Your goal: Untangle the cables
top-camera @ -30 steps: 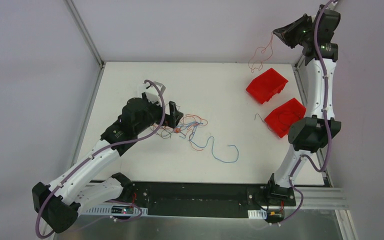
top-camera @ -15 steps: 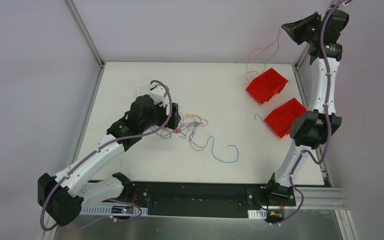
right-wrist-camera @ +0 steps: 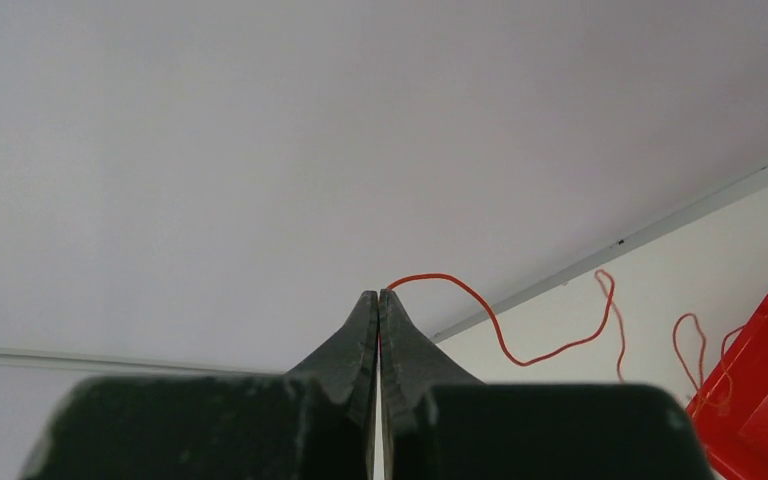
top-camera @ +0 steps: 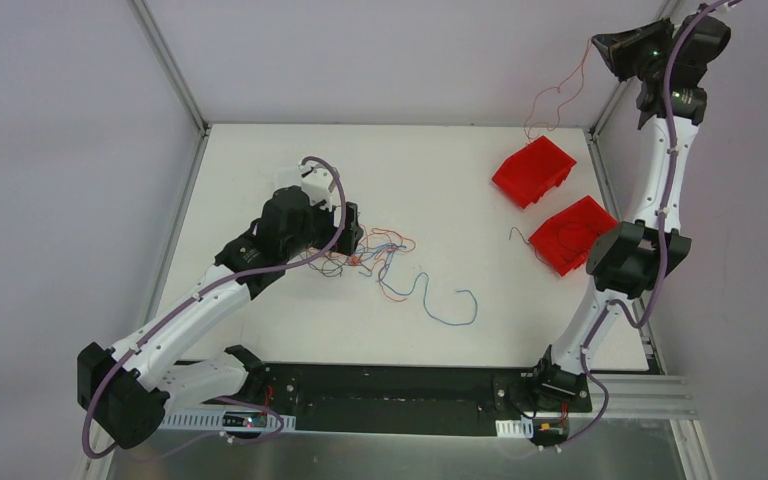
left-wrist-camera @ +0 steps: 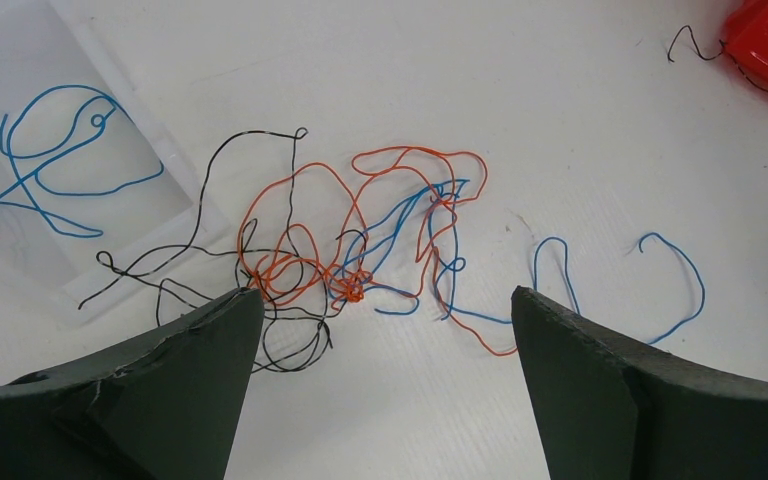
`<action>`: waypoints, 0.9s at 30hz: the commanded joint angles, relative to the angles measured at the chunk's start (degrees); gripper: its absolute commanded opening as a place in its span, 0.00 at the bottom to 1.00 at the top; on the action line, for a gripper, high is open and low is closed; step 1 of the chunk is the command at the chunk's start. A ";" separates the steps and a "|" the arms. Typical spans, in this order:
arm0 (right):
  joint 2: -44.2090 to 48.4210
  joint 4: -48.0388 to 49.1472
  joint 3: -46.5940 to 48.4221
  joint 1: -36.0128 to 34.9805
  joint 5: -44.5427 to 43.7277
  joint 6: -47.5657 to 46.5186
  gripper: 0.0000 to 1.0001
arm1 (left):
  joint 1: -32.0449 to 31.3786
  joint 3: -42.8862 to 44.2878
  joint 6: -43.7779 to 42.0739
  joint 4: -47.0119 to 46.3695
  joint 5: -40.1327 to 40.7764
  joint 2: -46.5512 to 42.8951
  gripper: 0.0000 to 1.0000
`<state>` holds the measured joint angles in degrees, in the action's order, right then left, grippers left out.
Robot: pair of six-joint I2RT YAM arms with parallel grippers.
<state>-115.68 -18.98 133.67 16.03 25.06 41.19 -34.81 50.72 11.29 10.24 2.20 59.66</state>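
A white table (top-camera: pixel 440 170) inside pale grey walls fills the top view, the arm bases at its bottom edge.

Nearest, left of centre, the left gripper (left-wrist-camera: pixel 385 300) hangs low over the cables (left-wrist-camera: pixel 360 250), its jaws spread wide and holding nothing. It has barely shifted in the last second, only settling a little closer over the bunch. The bunch is a knot of orange, blue and black strands at mid-table. A loose blue strand (top-camera: pixel 450 305) trails away to its lower right. In the left wrist view, another blue wire (left-wrist-camera: pixel 55 160) lies apart on a clear tray (left-wrist-camera: pixel 10 70) at upper left.

Further back at right sit two red bins. The nearer bin (top-camera: pixel 570 235) has thin wires in it. The farther bin (top-camera: pixel 533 172) sits at an angle.

The real change is at the far upper right. The right gripper (top-camera: pixel 600 45), clenched on one orange wire (top-camera: pixel 560 95), has swung upward and outward from above the farther bin toward the corner. The wire now dangles clear of the table, its lower end hanging just beyond that bin.

I judge that this strand is fully separated and ready to be dropped off. The main knot looks untouched, so most of the untangling remains
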 commanded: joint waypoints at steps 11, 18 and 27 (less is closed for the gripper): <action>1.94 5.31 1.13 3.62 2.82 2.29 0.00 | 0.06 2.89 -0.06 -0.08 1.03 0.86 0.99; 5.76 5.37 -6.02 4.47 1.85 -0.21 0.00 | 0.08 2.36 -0.10 -0.13 1.18 0.66 0.99; 7.39 7.29 -13.81 4.80 4.12 -0.34 0.00 | 0.09 1.93 0.05 -0.34 1.03 0.40 0.99</action>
<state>-112.88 -15.18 121.60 20.56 27.27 41.54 -34.81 51.33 11.29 10.41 2.17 60.66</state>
